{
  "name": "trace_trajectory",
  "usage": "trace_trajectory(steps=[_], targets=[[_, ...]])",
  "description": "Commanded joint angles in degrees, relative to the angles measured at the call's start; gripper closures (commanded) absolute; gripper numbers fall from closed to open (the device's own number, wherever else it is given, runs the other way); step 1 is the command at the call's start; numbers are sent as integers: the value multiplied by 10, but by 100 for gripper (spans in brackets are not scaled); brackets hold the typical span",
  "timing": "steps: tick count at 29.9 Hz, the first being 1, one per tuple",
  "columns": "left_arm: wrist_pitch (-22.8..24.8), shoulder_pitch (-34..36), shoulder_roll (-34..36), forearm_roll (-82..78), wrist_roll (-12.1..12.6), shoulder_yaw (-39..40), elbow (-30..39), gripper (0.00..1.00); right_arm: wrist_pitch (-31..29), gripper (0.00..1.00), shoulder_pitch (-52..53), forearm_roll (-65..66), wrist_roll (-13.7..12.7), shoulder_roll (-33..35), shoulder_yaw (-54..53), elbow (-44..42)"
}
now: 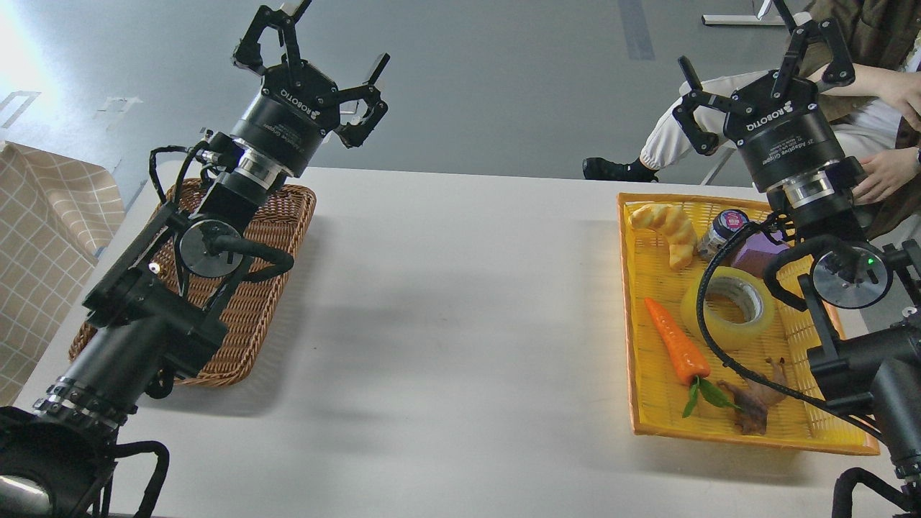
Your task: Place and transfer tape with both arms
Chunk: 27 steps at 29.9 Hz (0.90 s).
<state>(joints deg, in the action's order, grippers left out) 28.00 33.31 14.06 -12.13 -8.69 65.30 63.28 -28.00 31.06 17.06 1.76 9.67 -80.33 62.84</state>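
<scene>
The tape [732, 308], a wide yellow translucent roll with a pale core, lies flat in the yellow tray [651, 417] on the right side of the table. A black cable of my right arm crosses in front of it. My right gripper [761, 63] is raised well above the tray's far edge, fingers spread open and holding nothing. My left gripper [311, 52] is raised above the far end of the brown wicker basket [245, 316] on the left, also open with nothing in it. Both grippers are far from the tape.
In the yellow tray also lie an orange carrot [675, 341], a croissant [670, 229], a small dark jar [722, 230], a purple block [757, 255] and a brown object [755, 403]. A seated person [874, 108] is behind the table at right. A checked cloth [39, 237] hangs at left.
</scene>
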Motion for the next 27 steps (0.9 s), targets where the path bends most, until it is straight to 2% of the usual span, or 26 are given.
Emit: trace_trajectory(steps=[1, 23, 25, 27], targets=[[0, 0, 0, -1, 0, -1, 0, 2, 0, 0, 0, 0, 0, 0, 0, 0], [0, 0, -1, -1, 0, -1, 0, 2, 0, 0, -7, 0, 0, 1, -6, 0], [0, 0, -1, -1, -2, -1, 0, 2, 0, 0, -8, 0, 0, 1, -6, 1], [0, 0, 0, -1, -18, -1, 0, 2, 0, 0, -8, 0, 0, 1, -6, 1]])
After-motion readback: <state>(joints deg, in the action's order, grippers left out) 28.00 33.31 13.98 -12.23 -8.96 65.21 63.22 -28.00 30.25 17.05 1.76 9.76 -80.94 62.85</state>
